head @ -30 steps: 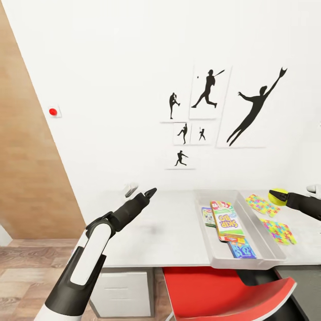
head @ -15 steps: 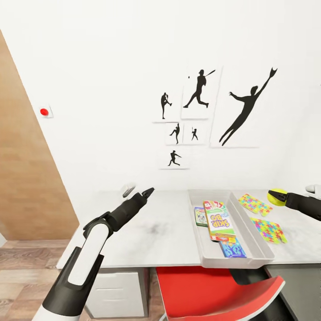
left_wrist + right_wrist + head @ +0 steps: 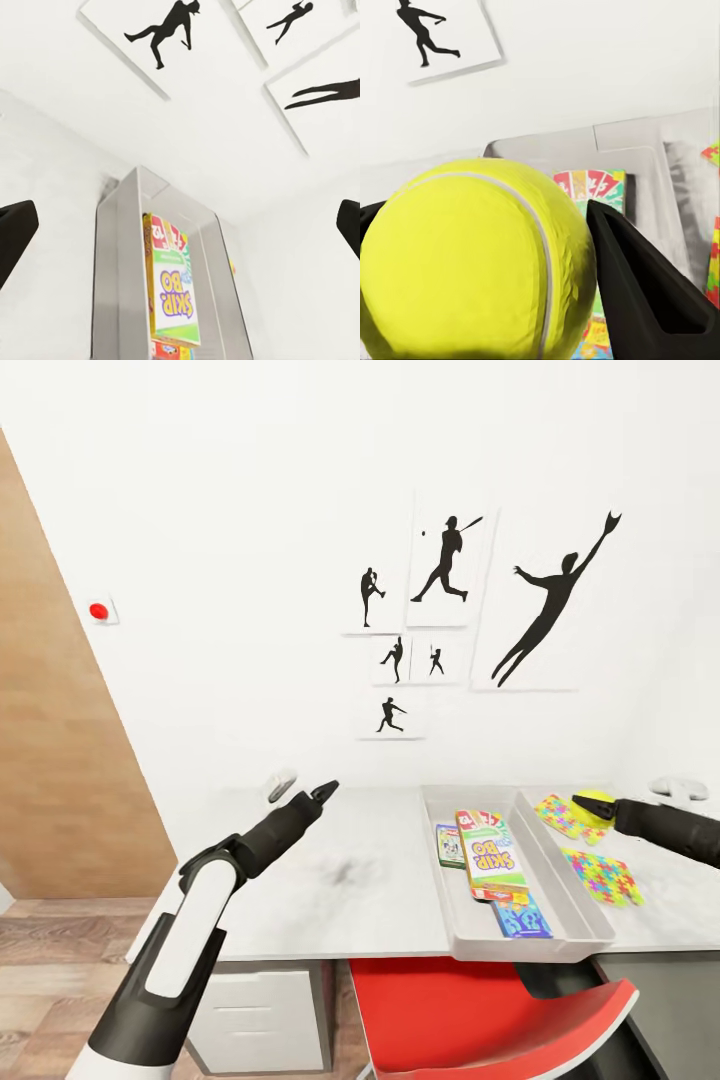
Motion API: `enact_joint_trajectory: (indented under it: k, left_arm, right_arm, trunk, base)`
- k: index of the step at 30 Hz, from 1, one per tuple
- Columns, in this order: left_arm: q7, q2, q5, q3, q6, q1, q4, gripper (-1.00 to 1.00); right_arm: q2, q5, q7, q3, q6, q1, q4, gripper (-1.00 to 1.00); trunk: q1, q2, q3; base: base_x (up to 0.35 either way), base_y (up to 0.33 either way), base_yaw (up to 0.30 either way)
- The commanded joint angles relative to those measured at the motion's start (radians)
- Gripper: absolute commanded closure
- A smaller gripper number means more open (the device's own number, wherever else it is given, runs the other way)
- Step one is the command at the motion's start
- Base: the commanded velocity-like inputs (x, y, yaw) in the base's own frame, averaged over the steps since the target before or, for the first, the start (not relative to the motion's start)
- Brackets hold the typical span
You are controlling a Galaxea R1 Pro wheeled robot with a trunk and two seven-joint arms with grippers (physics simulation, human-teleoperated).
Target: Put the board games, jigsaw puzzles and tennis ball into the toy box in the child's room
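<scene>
The tennis ball [image 3: 594, 800] is held above the table [image 3: 350, 870], with my right gripper [image 3: 590, 804] shut on it. It hangs just right of the toy box [image 3: 566, 888], over the far jigsaw puzzle [image 3: 562, 816]. The second puzzle [image 3: 606, 877] lies nearer on the table. Inside the box lie the Skip-Bo board game [image 3: 490, 855], a white-green one [image 3: 449, 845] and a blue one [image 3: 522, 917]. In the right wrist view the ball [image 3: 472, 262] sits against a black finger [image 3: 645, 292]. My left gripper [image 3: 325, 792] hovers open over the table's left half, facing the box [image 3: 112, 262].
A red chair [image 3: 480, 1010] is tucked under the table's front edge below the box. A white drawer unit [image 3: 260, 1020] stands under the left end. Small white parts of my arms show against the back of the table. A wooden panel [image 3: 60, 760] stands at the left.
My right gripper has carried the tennis ball leftward, closer to the toy box. The head view shifted a little earlier on. The left arm has barely moved.
</scene>
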Motion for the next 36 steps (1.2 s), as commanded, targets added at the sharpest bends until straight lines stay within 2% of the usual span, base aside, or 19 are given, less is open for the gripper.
enact_joint_trajectory:
  k: [1, 3, 6, 8, 9, 18, 19, 20, 21, 26, 27, 36]
  left_arm:
    - [0.01, 0.0, 0.011, 0.003, 0.005, -0.001, -0.001, -1.0]
    - [0.01, 0.0, 0.012, 0.007, 0.007, -0.001, -0.001, -1.0]
    - [0.01, 0.0, 0.013, 0.015, 0.013, -0.001, -0.001, -1.0]
    - [0.01, 0.0, 0.013, 0.018, 0.015, -0.001, -0.001, -1.0]
    - [0.01, 0.0, 0.014, 0.02, 0.018, -0.001, -0.001, -1.0]
    - [0.01, 0.0, 0.014, 0.024, 0.02, -0.001, -0.001, -1.0]
    - [0.01, 0.0, 0.014, 0.027, 0.021, -0.001, -0.001, -1.0]
    - [0.01, 0.001, 0.014, 0.027, 0.021, -0.001, -0.001, -1.0]
    - [0.01, 0.001, 0.014, 0.027, 0.021, -0.001, -0.001, -1.0]
    - [0.01, 0.001, 0.014, 0.029, 0.022, -0.001, -0.001, -1.0]
    - [0.01, 0.001, 0.014, 0.029, 0.022, -0.001, -0.001, -1.0]
    - [0.01, 0.001, 0.014, 0.029, 0.023, -0.001, -0.001, -1.0]
  right_arm:
    - [-0.001, 0.002, 0.021, 0.008, 0.006, 0.008, 0.0, 1.0]
    - [-0.001, 0.003, 0.036, 0.016, 0.006, 0.016, 0.0, 1.0]
    - [-0.003, 0.005, 0.066, 0.048, 0.006, 0.034, 0.0, 1.0]
    - [-0.003, 0.007, 0.077, 0.077, 0.006, 0.041, 0.0, 1.0]
    - [-0.003, 0.011, 0.086, 0.116, 0.006, 0.047, 0.001, 1.0]
    - [0.001, 0.048, 0.095, 0.197, 0.006, 0.052, 0.007, 1.0]
    - [0.004, 0.056, 0.094, 0.238, 0.006, 0.052, 0.009, 1.0]
    - [0.006, 0.057, 0.094, 0.252, 0.006, 0.052, 0.01, 1.0]
    - [0.006, 0.057, 0.094, 0.252, 0.006, 0.052, 0.01, 1.0]
    - [0.012, 0.062, 0.089, 0.311, 0.006, 0.049, 0.03, 1.0]
    - [0.012, 0.062, 0.089, 0.311, 0.006, 0.049, 0.03, 1.0]
    - [0.019, 0.079, 0.087, 0.377, 0.006, 0.009, 0.165, 1.0]
  trunk:
    - [0.001, -0.002, -0.002]
    - [0.001, -0.002, -0.002]
    - [0.001, -0.002, -0.002]
    - [0.001, -0.002, -0.002]
    - [0.001, -0.002, -0.002]
    - [0.001, -0.002, -0.002]
    - [0.001, -0.002, -0.002]
    - [0.001, -0.002, -0.002]
    - [0.001, -0.002, -0.002]
    - [0.001, -0.002, -0.002]
    - [0.001, -0.002, -0.002]
    - [0.001, -0.002, -0.002]
  base:
    - [0.0, 0.0, 0.0]
    - [0.0, 0.0, 0.0]
    - [0.0, 0.0, 0.0]
    - [0.0, 0.0, 0.0]
    - [0.0, 0.0, 0.0]
    - [0.0, 0.0, 0.0]
    - [0.0, 0.0, 0.0]
    - [0.0, 0.0, 0.0]
    - [0.0, 0.0, 0.0]
    - [0.0, 0.0, 0.0]
    - [0.0, 0.0, 0.0]
    - [0.0, 0.0, 0.0]
